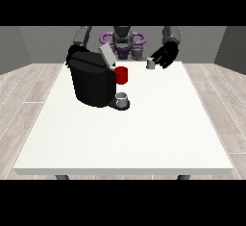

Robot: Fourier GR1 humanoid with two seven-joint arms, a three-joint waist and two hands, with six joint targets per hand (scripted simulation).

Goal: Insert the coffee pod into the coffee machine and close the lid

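Note:
A black coffee machine [91, 81] stands at the table's left middle, its grey lid [107, 55] tilted up and open. A grey cup [122, 100] sits on the machine's front tray. At the machine's right side juts its red pod holder. A small grey coffee pod [150, 64] rests near the table's far edge. The hand at the view's right [165, 54] hovers just beside and above the pod, fingers spread toward it without closing on it. The hand at the view's left [72, 53] is mostly hidden behind the machine's top.
The white table [125, 138] stretches wide toward the camera in front of the machine. The robot's torso [123, 40] stands behind the far edge. Wooden floor surrounds the table.

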